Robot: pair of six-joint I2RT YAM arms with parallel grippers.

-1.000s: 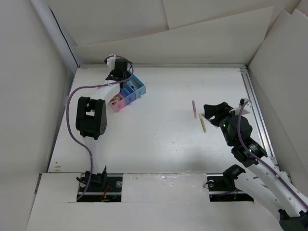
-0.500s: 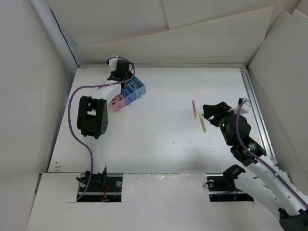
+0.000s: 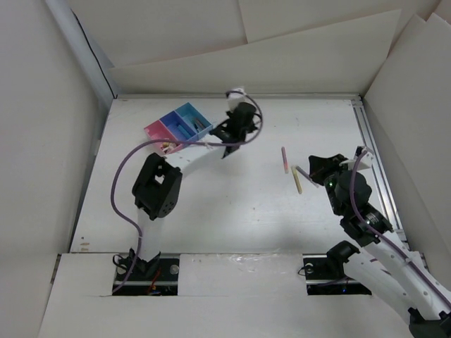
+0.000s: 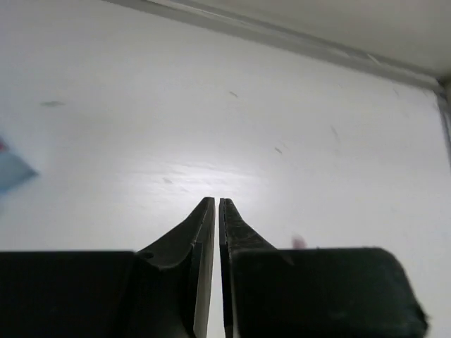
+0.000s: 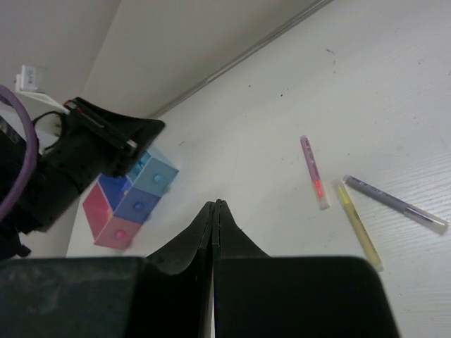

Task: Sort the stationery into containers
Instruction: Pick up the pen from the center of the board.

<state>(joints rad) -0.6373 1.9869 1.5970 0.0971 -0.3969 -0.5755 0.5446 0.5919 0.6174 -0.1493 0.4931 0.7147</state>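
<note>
Top external view: the containers (image 3: 177, 125), three small open bins joined in a row, sit on the white surface (image 3: 232, 204) toward its far left. They run pink bin (image 3: 156, 130), dark blue bin (image 3: 173, 125), light blue bin (image 3: 192, 117). The left claw (image 3: 225, 150) hangs just to the right of the light blue end, apart from it. In the left wrist view its fingers (image 4: 204, 225) are pressed together with only a hairline slit between them, holding nothing, over bare surface.

On the right side, a pink pen (image 3: 285, 160) and a cream-yellow pen (image 3: 298, 180) lie loose on the surface, near each other but not touching. The right claw (image 3: 307, 170) sits just beside them. The right wrist view shows that claw (image 5: 215, 205) closed tight and empty. Ahead of it lie the pink pen (image 5: 312, 171), the cream-yellow pen (image 5: 359, 227) and a grey-violet pen (image 5: 394, 204), whose near end almost meets the yellow one. Any print on the pens is too small to read.
</note>
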